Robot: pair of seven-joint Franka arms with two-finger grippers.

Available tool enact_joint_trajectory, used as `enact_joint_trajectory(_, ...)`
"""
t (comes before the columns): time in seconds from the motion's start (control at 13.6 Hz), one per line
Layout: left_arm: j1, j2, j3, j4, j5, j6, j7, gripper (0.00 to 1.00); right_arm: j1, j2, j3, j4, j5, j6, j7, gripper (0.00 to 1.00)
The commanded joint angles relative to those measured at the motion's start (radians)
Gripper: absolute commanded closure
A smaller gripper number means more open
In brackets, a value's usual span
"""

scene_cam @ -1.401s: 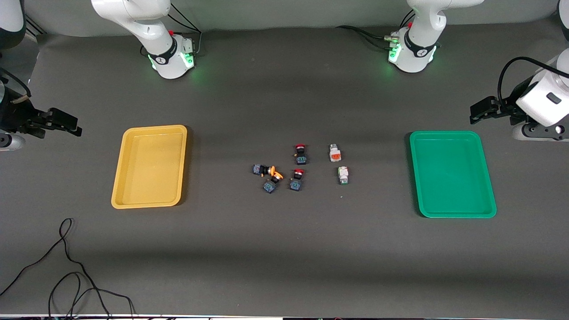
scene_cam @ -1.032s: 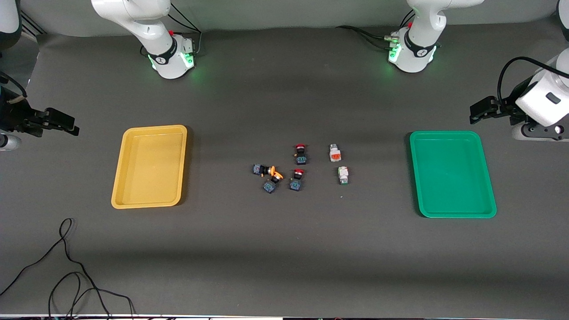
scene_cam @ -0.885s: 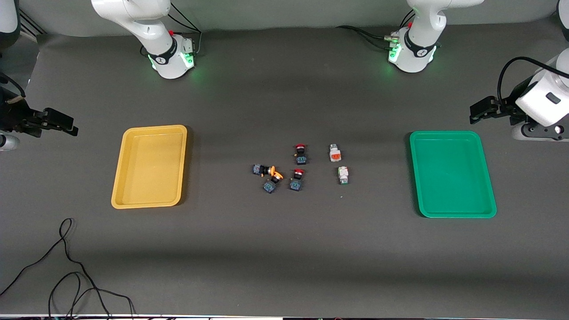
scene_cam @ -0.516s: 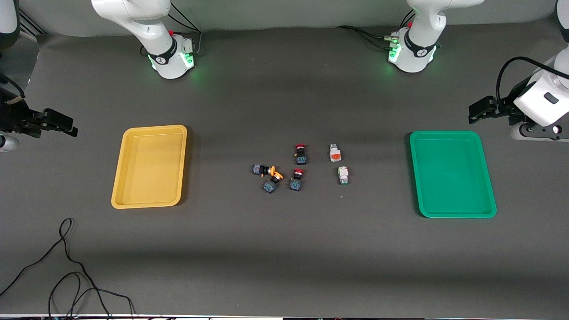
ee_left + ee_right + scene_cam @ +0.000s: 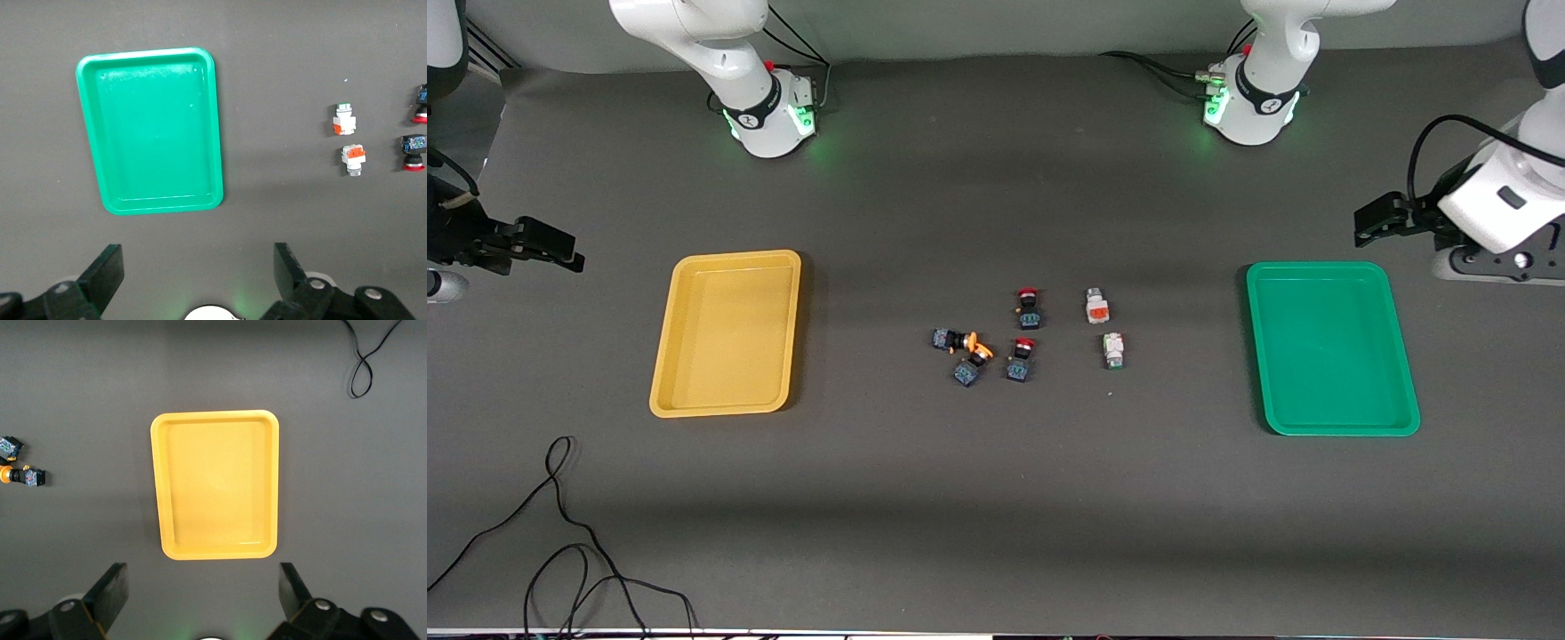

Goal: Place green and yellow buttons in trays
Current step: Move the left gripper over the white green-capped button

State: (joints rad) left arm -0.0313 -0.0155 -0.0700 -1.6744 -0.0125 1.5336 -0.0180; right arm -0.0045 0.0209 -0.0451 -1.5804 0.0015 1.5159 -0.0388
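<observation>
Two black-and-blue buttons with orange-yellow caps point(image 5: 951, 340) point(image 5: 971, 366) lie touching mid-table. A white button with an orange face point(image 5: 1096, 306) and one with a green face point(image 5: 1112, 350) lie beside them toward the left arm's end. The yellow tray point(image 5: 729, 338) and the green tray point(image 5: 1325, 347) are empty. My left gripper point(image 5: 1374, 220) is open and empty, up by the green tray point(image 5: 150, 130); its wrist view shows both white buttons point(image 5: 344, 120) point(image 5: 353, 155). My right gripper point(image 5: 551, 244) is open and empty, up beside the yellow tray point(image 5: 213, 483).
Two black-and-blue switches with red caps point(image 5: 1029, 308) point(image 5: 1020, 360) lie between the yellow-capped and the white buttons. A loose black cable point(image 5: 560, 533) lies near the front edge at the right arm's end. The arm bases point(image 5: 769, 111) point(image 5: 1249, 107) stand along the back.
My left gripper has shifted slightly toward the table's middle. My right gripper drew back a little toward its end of the table, then held still. Buttons and trays have not moved.
</observation>
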Motion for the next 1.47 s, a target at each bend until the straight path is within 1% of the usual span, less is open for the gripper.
enact_joint_trajectory(0.0, -0.064, -0.008, 0.012, -0.047, 0.008, 0.04, -0.054, 0.0, 0.011, 0.017, -0.012, 0.036, 0.009, -0.029, 0.013, 0.0)
enact_joint_trajectory(0.22, -0.131, -0.004, 0.01, -0.088, 0.0, 0.082, -0.146, 0.0, 0.011, 0.017, -0.012, 0.036, 0.006, -0.033, 0.016, 0.0)
enact_joint_trajectory(0.37, -0.197, -0.004, 0.01, -0.088, -0.006, 0.1, -0.233, 0.0, 0.006, 0.017, -0.012, 0.034, 0.006, -0.034, 0.01, 0.0)
enact_joint_trajectory(0.59, -0.324, 0.015, 0.01, -0.09, -0.006, 0.141, -0.406, 0.0, 0.012, 0.017, -0.012, 0.034, 0.006, -0.034, 0.017, 0.0)
enact_joint_trajectory(0.96, -0.476, 0.058, 0.006, -0.09, -0.009, 0.238, -0.666, 0.0, 0.003, 0.017, -0.015, 0.033, 0.011, -0.066, 0.016, 0.0)
enact_joint_trajectory(1.11, -0.504, 0.078, 0.006, -0.093, -0.009, 0.261, -0.695, 0.0, 0.003, 0.016, -0.015, 0.033, 0.009, -0.068, 0.014, 0.0)
enact_joint_trajectory(1.25, -0.509, 0.091, 0.004, -0.114, -0.014, 0.302, -0.717, 0.0, 0.003, 0.017, -0.015, 0.033, 0.009, -0.068, 0.005, 0.0)
enact_joint_trajectory(1.4, -0.53, 0.109, 0.004, -0.18, -0.018, 0.403, -0.724, 0.0, 0.003, 0.017, -0.015, 0.033, 0.006, -0.068, 0.005, 0.0)
